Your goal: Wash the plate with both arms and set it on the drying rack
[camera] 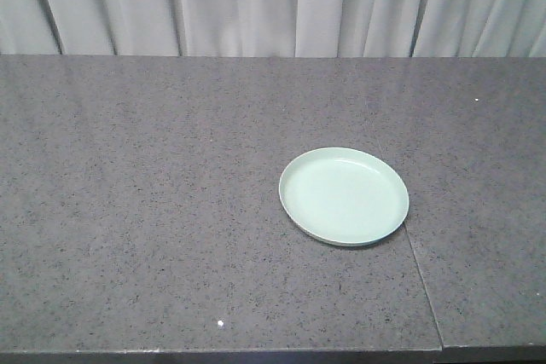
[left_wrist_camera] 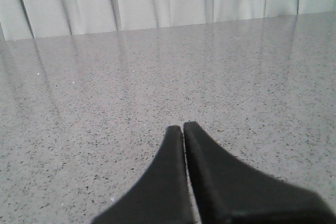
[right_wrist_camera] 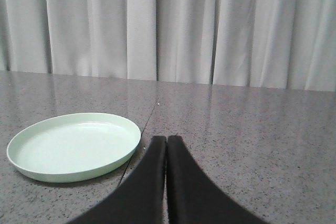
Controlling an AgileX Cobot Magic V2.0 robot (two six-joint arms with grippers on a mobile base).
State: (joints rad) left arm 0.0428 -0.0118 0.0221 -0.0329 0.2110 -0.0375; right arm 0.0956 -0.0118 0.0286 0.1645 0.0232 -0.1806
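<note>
A pale mint-green plate lies flat on the speckled grey countertop, right of centre in the front view. From the right wrist, the plate sits just left of my right gripper, whose two black fingers are pressed together with nothing between them, a short way from the rim. My left gripper is shut too, over bare counter, with no plate in its view. Neither arm shows in the front view. The drying rack is out of view.
A seam in the counter runs from beside the plate toward the front edge. Pale curtains hang along the far edge of the counter. A small white speck lies near the front edge.
</note>
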